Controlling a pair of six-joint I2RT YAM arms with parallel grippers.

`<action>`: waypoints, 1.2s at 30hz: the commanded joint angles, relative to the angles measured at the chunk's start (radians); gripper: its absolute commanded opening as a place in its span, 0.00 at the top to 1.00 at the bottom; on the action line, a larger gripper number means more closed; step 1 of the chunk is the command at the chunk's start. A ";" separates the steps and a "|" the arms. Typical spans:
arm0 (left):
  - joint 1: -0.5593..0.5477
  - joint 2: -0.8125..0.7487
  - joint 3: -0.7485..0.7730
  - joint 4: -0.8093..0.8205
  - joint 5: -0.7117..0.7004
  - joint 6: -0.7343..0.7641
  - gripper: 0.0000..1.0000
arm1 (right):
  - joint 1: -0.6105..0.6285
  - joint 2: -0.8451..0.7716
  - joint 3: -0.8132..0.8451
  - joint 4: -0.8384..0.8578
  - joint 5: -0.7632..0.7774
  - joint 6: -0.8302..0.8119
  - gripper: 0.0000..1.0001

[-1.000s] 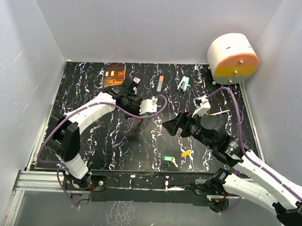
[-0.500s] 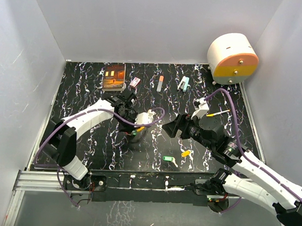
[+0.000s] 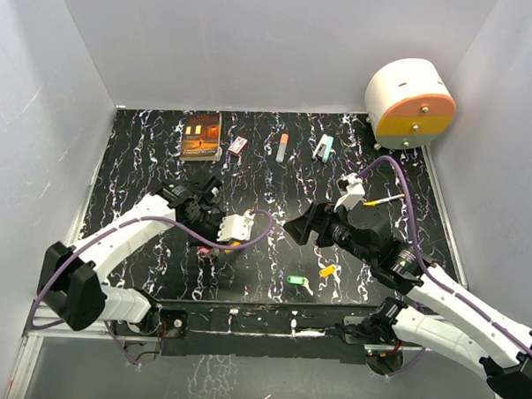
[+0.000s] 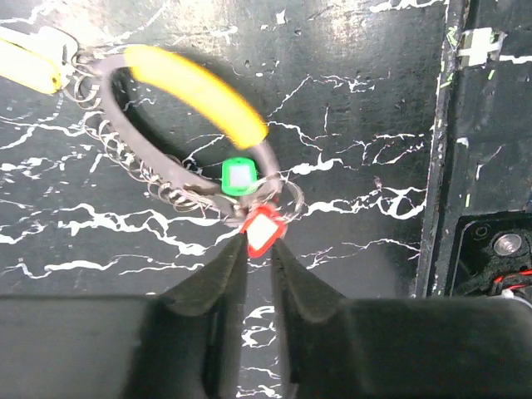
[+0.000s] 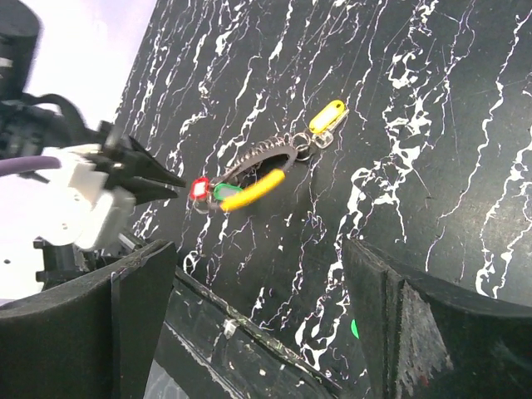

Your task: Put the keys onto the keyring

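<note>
The keyring (image 4: 191,87) is in the air above the black marbled table, an orange-yellow arc joined to a coiled metal loop. A green-tagged key (image 4: 237,176), a red-tagged key (image 4: 263,232) and a yellow tag (image 4: 29,62) hang on it. My left gripper (image 4: 259,248) is opening at the red tag's lower corner; in the top view (image 3: 209,241) it covers most of the ring. The ring also shows in the right wrist view (image 5: 258,179). My right gripper (image 3: 300,227) is open wide and empty, raised to the right of the ring. A loose green key (image 3: 296,279) and a loose yellow key (image 3: 327,271) lie near the front edge.
A book (image 3: 201,135), a red-and-white card (image 3: 237,145), an orange-capped marker (image 3: 281,147) and a teal object (image 3: 323,147) lie along the back. A white-and-orange drum (image 3: 410,101) stands at the back right. The table's front rail (image 4: 482,166) is close to the ring.
My left gripper has moved from the table's middle back toward the front left, bringing the keyring with it. My right gripper has barely moved.
</note>
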State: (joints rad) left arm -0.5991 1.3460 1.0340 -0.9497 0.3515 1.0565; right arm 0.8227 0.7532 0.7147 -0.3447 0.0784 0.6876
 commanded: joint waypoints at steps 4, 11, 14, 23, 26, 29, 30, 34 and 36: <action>-0.004 -0.077 0.096 -0.088 0.135 0.006 0.67 | -0.004 0.030 0.014 0.029 -0.012 0.006 0.10; 0.001 -0.097 0.173 -0.049 0.198 -0.123 0.61 | -0.004 0.041 0.024 0.023 0.056 0.002 0.01; 0.016 -0.151 0.186 0.132 0.152 -0.278 0.47 | -0.004 0.072 0.057 -0.043 0.179 0.032 0.01; 0.055 -0.219 0.198 0.431 -0.131 -0.606 0.03 | -0.004 0.307 0.271 -0.367 0.478 0.122 0.01; 0.069 -0.210 0.224 0.476 -0.220 -0.649 0.03 | -0.004 0.312 0.276 -0.318 0.443 0.091 0.01; 0.090 -0.204 0.245 0.495 -0.267 -0.691 0.03 | -0.004 0.268 0.238 -0.226 0.388 0.067 0.01; 0.096 -0.203 0.248 0.496 -0.273 -0.702 0.03 | -0.004 0.246 0.220 -0.200 0.376 0.063 0.01; 0.112 -0.205 0.239 0.501 -0.268 -0.726 0.03 | -0.004 0.191 0.181 -0.149 0.370 0.048 0.01; 0.121 -0.204 0.236 0.505 -0.263 -0.736 0.03 | -0.004 0.200 0.202 -0.176 0.371 0.040 0.01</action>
State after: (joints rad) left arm -0.4934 1.1522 1.2434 -0.4686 0.1116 0.3782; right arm 0.8227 0.9695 0.8982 -0.5903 0.4416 0.7586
